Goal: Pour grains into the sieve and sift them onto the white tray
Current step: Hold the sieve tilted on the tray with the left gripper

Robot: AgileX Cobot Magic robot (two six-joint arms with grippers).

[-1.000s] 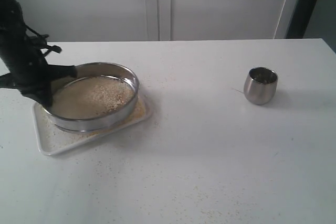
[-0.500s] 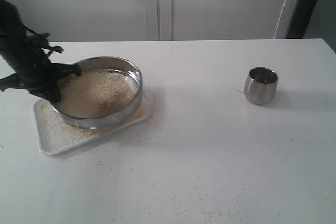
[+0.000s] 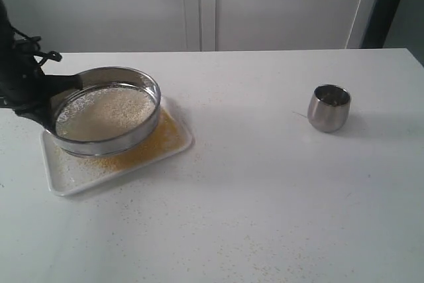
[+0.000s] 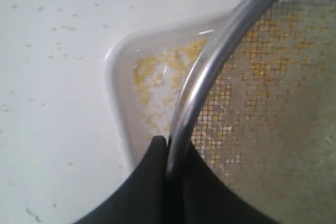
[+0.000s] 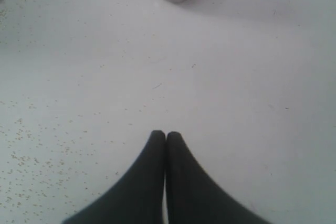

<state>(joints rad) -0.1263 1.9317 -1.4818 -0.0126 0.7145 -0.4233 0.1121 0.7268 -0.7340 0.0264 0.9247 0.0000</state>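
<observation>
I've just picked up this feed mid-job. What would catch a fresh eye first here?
First comes the sieve at the left of the table. The left gripper grips it by its rim over the white tray, and pale grains lie on its mesh. Next are the golden granules on the tray beside it. Far to the right, a steel cup stands alone.

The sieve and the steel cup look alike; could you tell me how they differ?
The sieve is wide and shallow; the cup is small, rounded and deeper. The sieve is gripped at its rim by the left hand over the white tray; the cup stands alone, untouched, on the table. Both are round, shiny steel.
</observation>
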